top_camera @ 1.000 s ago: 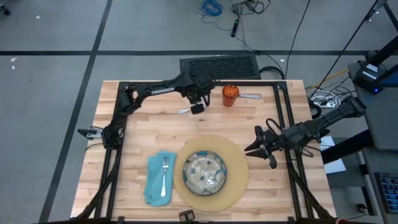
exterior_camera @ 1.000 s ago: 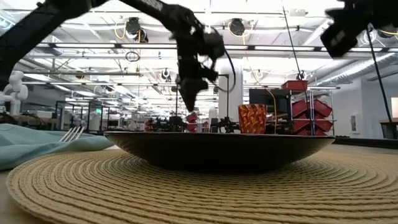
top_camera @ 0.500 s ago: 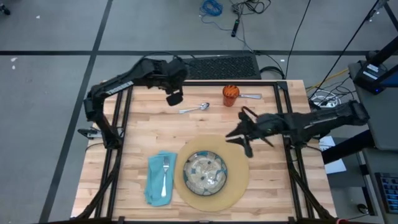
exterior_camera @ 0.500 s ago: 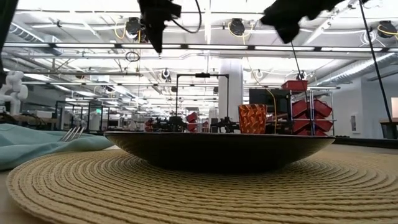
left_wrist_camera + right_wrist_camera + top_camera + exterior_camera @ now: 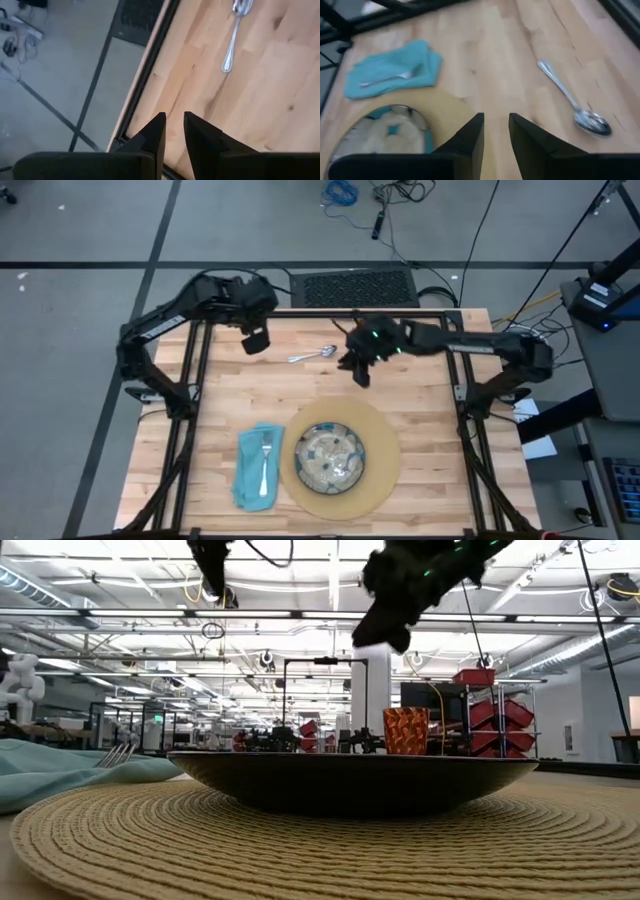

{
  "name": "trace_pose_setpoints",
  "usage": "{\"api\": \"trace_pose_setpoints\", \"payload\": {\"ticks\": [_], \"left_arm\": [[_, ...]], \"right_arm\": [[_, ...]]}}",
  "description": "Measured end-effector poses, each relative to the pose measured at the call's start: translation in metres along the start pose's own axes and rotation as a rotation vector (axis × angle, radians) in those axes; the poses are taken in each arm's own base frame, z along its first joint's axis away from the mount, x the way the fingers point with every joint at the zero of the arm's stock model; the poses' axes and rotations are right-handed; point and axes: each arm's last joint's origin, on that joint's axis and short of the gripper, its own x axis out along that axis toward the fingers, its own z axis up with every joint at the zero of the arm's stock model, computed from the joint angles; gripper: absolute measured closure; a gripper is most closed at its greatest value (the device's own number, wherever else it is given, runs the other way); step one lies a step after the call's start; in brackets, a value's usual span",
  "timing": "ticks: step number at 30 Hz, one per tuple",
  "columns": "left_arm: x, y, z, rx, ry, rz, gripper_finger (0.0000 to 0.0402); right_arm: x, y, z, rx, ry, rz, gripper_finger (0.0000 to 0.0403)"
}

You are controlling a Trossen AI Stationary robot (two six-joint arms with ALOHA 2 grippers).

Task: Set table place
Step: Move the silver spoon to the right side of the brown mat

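**Lining up on the spoon from the right**

Hanging over the far left part of the surface (image 5: 225, 395), the left arm (image 5: 195, 295) is carrying its jaws parted only by a slit, with nothing between them. The left wrist view is showing bare wood and the surface's edge through that slit.

The spoon (image 5: 314, 354) is lying flat between the two arms, near the far edge. Its long axis is running roughly across the surface, handle end toward the left jaws and bowl toward the right jaws. It is touching nothing, with bare wood all round it.

The right arm (image 5: 455, 348) is reaching in from the right, its jaws hovering just beside the bowl end. They too are standing barely apart and empty. Both sets of jaws are near, but the right looks a shade closer, and it is facing down the route to the setting.

Nearer the front, the napkin (image 5: 245, 472) is carrying the fork (image 5: 265, 460) just left of the placemat (image 5: 385, 472), which is holding the plate (image 5: 330, 458). Bare wood is lying open to the placemat's right, probably the room for the spoon. The cup (image 5: 405, 730) is showing only in the low view, beyond the plate.
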Motion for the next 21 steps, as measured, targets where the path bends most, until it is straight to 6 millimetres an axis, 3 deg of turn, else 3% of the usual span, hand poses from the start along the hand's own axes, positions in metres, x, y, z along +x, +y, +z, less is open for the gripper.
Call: {"api": "trace_pose_setpoints", "payload": {"ticks": [6, 12, 17, 21], "left_arm": [[-0.029, 0.012, -0.024, -0.044, -0.091, 0.026, 0.0347], [-0.061, 0.023, -0.055, -0.138, -0.197, 0.028, 0.0347], [-0.074, 0.028, -0.072, -0.187, -0.249, 0.023, 0.0347], [-0.069, 0.025, -0.08, -0.177, -0.226, 0.01, 0.0347]], "right_arm": [[0.027, -0.037, 0.018, 0.02, 0.094, 0.092, 0.0321], [0.046, -0.07, 0.028, 0.045, 0.188, 0.05, 0.0321], [0.064, -0.092, 0.031, 0.048, 0.251, 0.03, 0.0321], [0.078, -0.106, 0.038, 0.025, 0.261, 0.02, 0.0321]]}}
